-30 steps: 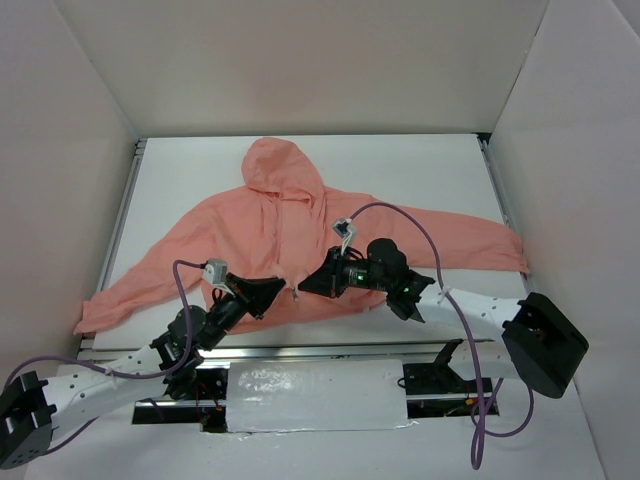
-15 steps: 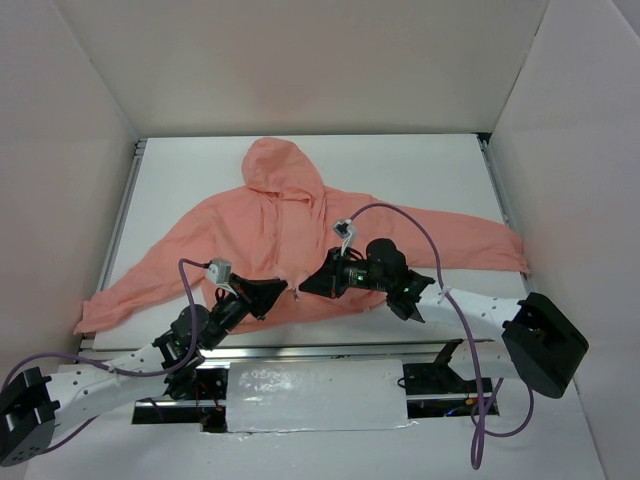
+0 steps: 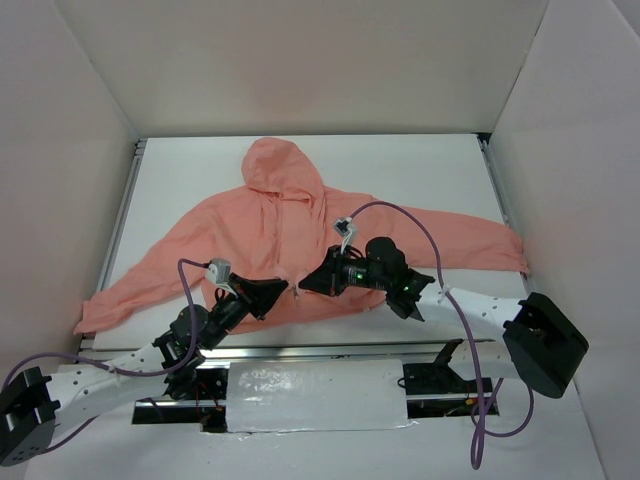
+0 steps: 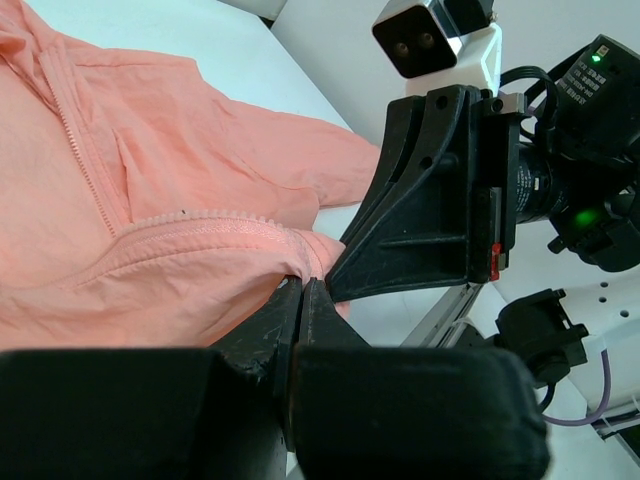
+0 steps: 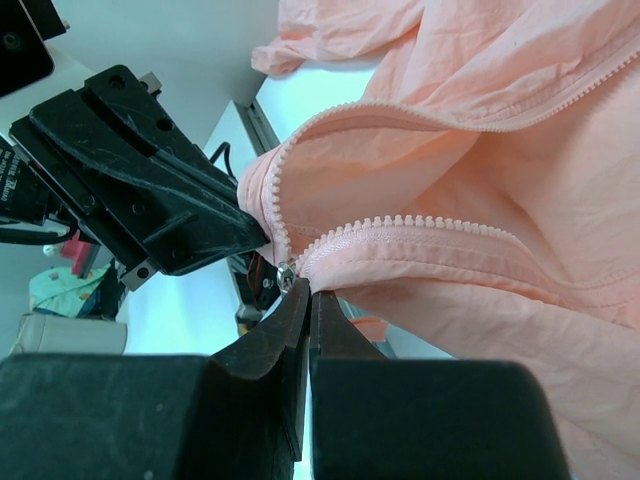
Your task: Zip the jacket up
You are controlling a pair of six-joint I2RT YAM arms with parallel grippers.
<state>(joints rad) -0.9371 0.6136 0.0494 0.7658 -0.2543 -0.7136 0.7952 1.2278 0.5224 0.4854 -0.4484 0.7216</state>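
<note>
Little weight and no stiffness to expect from the jacket (image 3: 262,225): thin, limp, prone to bunch and slip, so best taken at the firmer zipper tape by the hem, close to the table's (image 3: 420,165) near edge. Both arms low, angled inward, tips almost meeting there; left gripper (image 4: 303,285) pinched shut on one hem corner, right gripper (image 5: 308,292) pinched shut on the other row's foot beside the slider (image 5: 287,272), teeth not yet joined. Beyond, front up, sleeves toward left and right edges, hood toward the far edge.
</note>
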